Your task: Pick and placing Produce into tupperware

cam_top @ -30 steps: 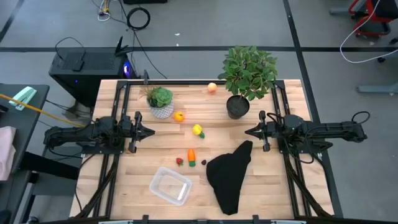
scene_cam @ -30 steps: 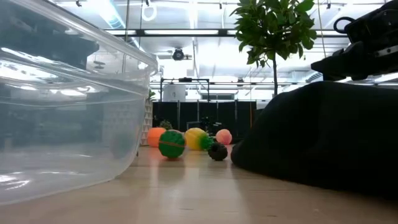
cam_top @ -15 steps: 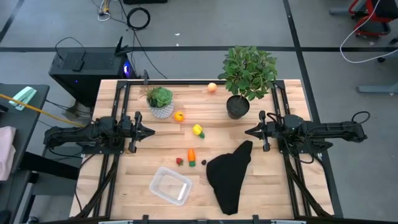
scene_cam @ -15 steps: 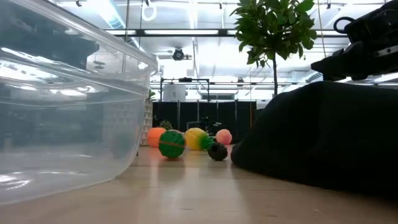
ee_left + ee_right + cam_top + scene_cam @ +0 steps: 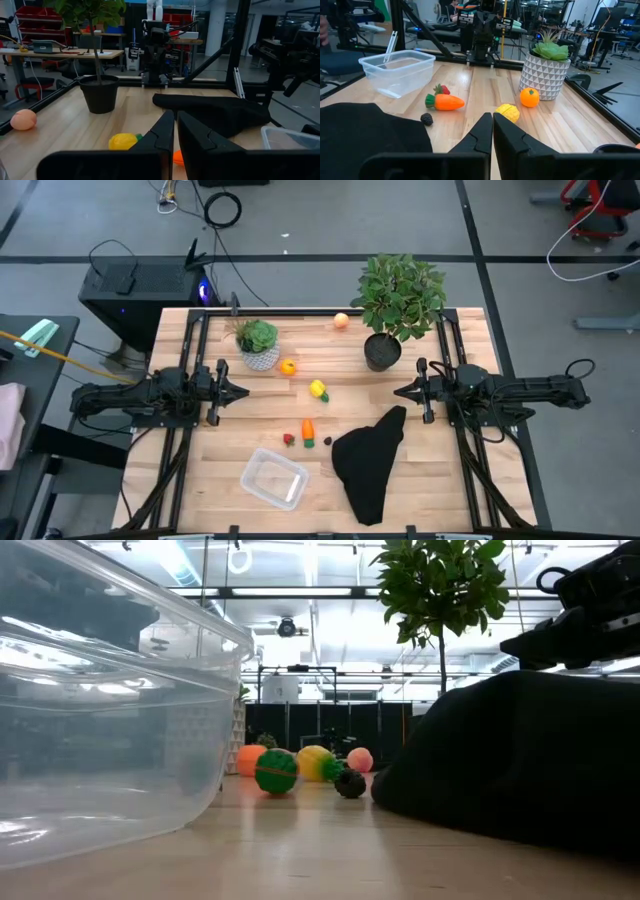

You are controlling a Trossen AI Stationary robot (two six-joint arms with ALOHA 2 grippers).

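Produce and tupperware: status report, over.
Left tool and right tool shut, empty, parked at sides. Tupperware empty; produce loose on table. Black cloth beside it.

This is a robotics lab or workshop. Beyond the wooden table lies a grey floor with loose cables and a black computer tower, and ahead of the left pincer stand workbenches and red parts bins.

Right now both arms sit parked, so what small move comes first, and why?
Probably swing the left pincer toward the carrot: the tupperware is empty, all produce lies loose, and both pincers look shut, the right pincer parked opposite.
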